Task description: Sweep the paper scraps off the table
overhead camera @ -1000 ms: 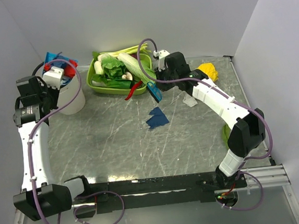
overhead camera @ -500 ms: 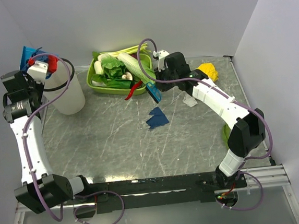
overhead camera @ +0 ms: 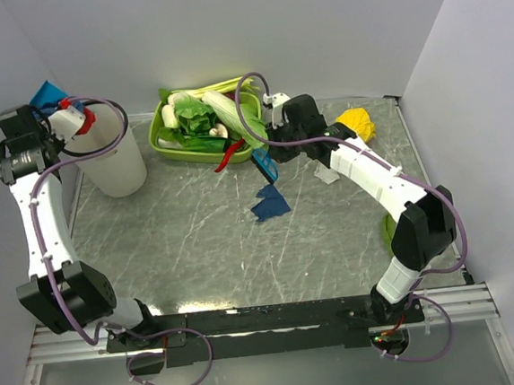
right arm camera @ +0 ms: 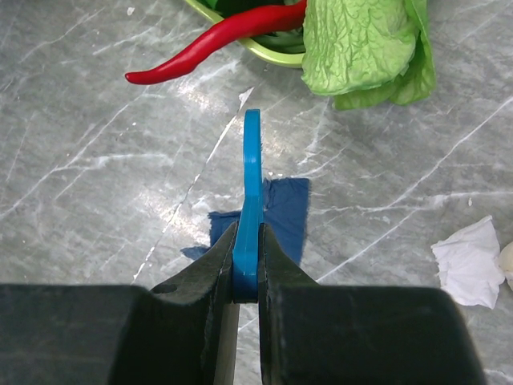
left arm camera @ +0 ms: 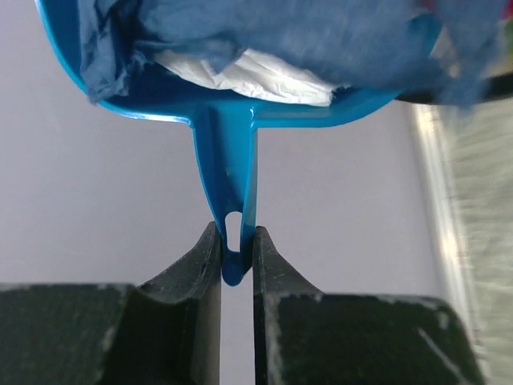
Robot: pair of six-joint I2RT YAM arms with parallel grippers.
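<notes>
Left claw (left arm camera: 237, 245) is clamped on the handle of the blue dustpan (left arm camera: 228, 160). The handle's long axis runs straight out from the claw, pan end outward. The pan is held up well to the left-arm side of the lime-green tray (overhead camera: 157, 140), beyond the white container (overhead camera: 118, 164). Crumpled blue paper (left arm camera: 304, 36) and white paper (left arm camera: 256, 76) are seen in it.

Right claw (right arm camera: 247, 269) is closed on a flat blue tool (right arm camera: 252, 184) (seen edge-on), long axis pointing toward the tray.

A dark blue scrap (right arm camera: 280, 212) lies flat on the bench (right arm camera: 96, 160) near the tray's front edge, one corner toward the tray. A white scrap (right arm camera: 467, 261) lies further toward the right arm's side.
</notes>
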